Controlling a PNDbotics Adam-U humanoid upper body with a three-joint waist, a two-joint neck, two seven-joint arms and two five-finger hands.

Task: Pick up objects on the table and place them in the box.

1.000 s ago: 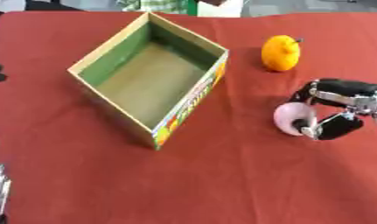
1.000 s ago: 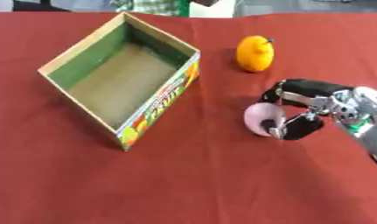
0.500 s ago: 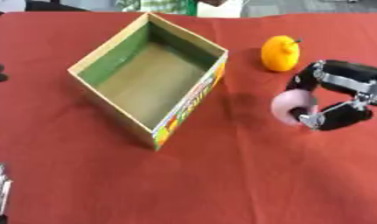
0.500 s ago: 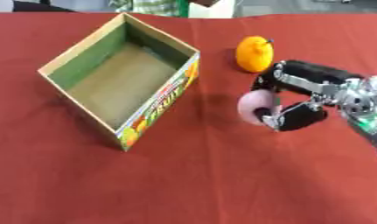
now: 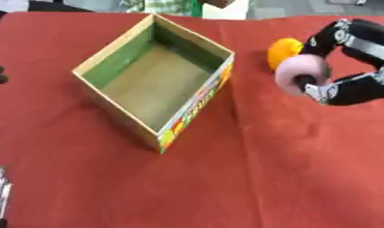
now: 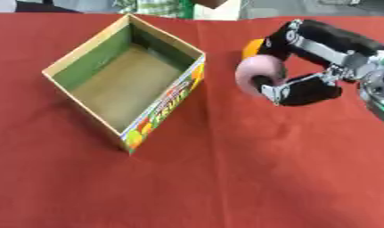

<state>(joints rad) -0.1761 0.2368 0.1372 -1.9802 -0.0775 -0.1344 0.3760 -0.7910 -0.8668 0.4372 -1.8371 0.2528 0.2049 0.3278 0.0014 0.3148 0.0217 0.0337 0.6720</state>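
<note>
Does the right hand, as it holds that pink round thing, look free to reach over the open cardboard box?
Probably yes. The right hand, curled on the pink round object, is beside the open cardboard box; only bare red cloth lies between them.

Both eyes look steeply down from the head, close over the red table [image 5: 304,178], sharing the box [image 5: 116,71] and right hand [image 6: 319,89], the right eye's picture shifted slightly leftward.

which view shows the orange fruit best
The left eye view: the orange fruit shows most of its rounded left side beside the pink object held in the right hand. In the right eye view only a thin orange sliver shows behind the pink object and hand.
</note>
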